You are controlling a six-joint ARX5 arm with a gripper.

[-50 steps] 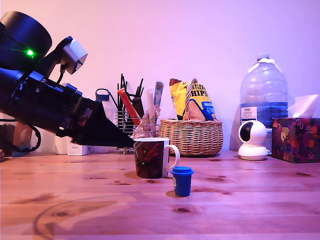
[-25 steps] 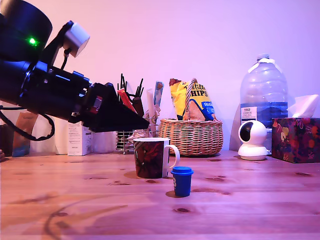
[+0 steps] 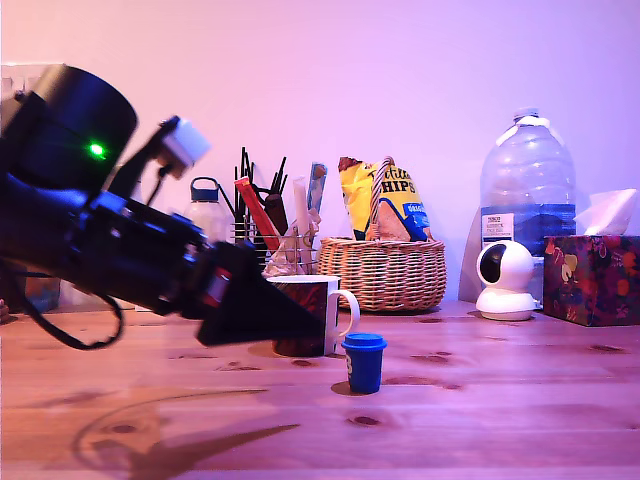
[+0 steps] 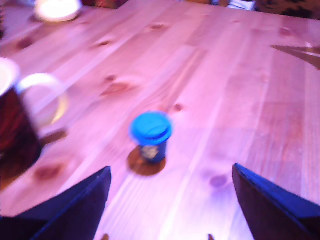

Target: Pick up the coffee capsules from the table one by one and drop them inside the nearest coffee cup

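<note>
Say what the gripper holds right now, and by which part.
Nothing. The gripper is open and empty; the blue capsule stands untouched on the table.

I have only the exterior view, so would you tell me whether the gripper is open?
Observer: Yes. The wrist view shows the gripper open, its fingers spread wide.
Operator: Is the capsule between them?
Observer: Not yet. The capsule stands upright ahead of the gap, slightly toward the finger on the mug's side.
Operator: Does it touch the mug?
Observer: No. Bare table shows between it and the mug.
</note>
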